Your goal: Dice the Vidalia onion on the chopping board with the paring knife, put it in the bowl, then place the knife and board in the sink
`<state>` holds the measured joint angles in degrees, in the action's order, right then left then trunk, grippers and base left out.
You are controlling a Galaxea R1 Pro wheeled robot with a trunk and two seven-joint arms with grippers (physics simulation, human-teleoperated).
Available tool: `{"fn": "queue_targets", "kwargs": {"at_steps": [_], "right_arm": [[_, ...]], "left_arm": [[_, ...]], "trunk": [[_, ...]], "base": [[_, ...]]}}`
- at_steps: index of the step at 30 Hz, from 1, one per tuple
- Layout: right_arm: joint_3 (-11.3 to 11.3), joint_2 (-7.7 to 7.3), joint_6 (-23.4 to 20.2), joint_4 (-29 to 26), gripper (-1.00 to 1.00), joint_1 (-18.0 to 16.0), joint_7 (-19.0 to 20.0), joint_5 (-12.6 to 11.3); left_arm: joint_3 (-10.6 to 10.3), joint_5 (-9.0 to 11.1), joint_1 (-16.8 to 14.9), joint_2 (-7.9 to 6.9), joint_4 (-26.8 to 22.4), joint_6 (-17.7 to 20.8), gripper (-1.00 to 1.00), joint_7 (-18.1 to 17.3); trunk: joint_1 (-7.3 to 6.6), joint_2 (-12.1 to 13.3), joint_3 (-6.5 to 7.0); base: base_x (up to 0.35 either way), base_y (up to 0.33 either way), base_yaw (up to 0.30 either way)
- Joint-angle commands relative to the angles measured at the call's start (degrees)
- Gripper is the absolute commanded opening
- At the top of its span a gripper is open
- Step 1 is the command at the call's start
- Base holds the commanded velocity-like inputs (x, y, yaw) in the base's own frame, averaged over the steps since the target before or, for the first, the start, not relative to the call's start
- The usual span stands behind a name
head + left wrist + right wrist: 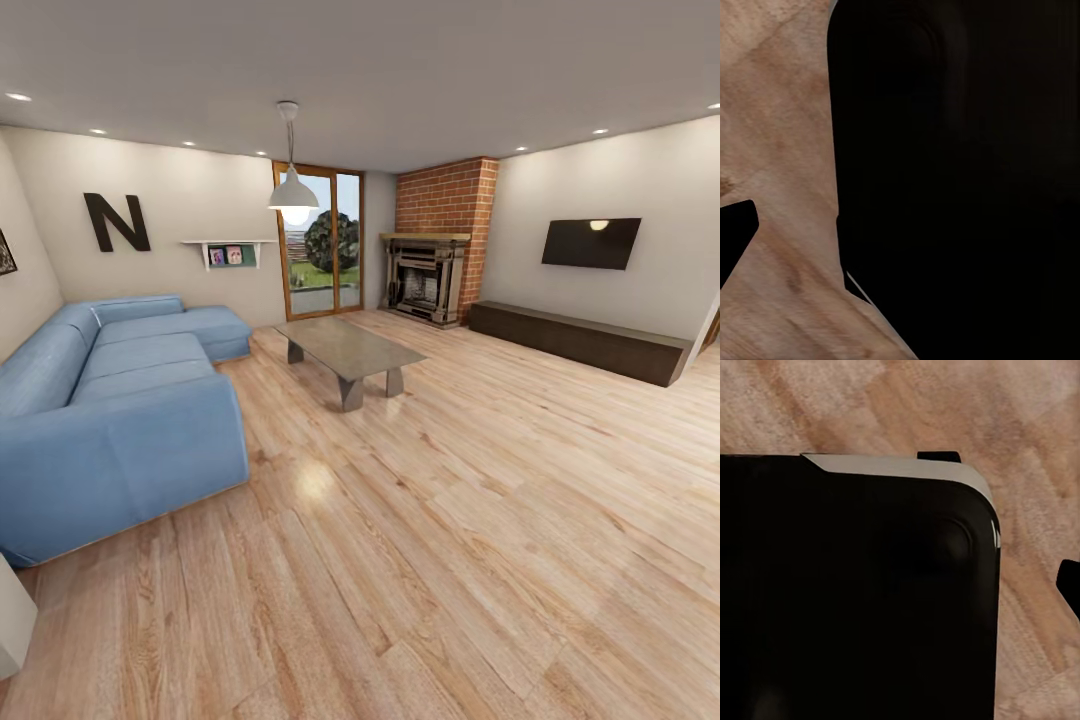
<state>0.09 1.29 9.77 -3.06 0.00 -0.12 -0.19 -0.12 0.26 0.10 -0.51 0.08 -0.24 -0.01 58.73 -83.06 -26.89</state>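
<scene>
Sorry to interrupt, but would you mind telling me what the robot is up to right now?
Nothing is being handled at the moment. The head view looks across a living room: a blue sofa, a low coffee table, a brick fireplace, a wall TV and a wooden floor. Both wrist views show that floor past a dark part of the robot. It appears to be on its way to the kitchen, with the onion job not yet begun.

Open wooden floor [450, 560] lies ahead, bounded by the blue sofa [110, 420] leftward and coffee table [350, 350] beyond.
</scene>
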Motion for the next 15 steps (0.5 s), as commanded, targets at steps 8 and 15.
{"fn": "queue_targets", "kwargs": {"at_steps": [8,15], "right_arm": [[-0.1,-0.06,0.4,-0.3,1.0,0.0,0.0,0.0],[0.0,-0.29,3.1,-6.9,1.0,0.0,-0.1,0.3]], "left_arm": [[0.2,0.2,0.0,0.48,-0.1,-0.1,1.0,-0.1],[0.3,0.0,0.0,0.28,-8.1,-0.1,1.0,0.0]], "trunk": [[0.0,0.0,-0.04],[0.0,0.0,-0.04]], "base": [[0.0,0.0,0.0],[0.0,0.0,0.0]]}}
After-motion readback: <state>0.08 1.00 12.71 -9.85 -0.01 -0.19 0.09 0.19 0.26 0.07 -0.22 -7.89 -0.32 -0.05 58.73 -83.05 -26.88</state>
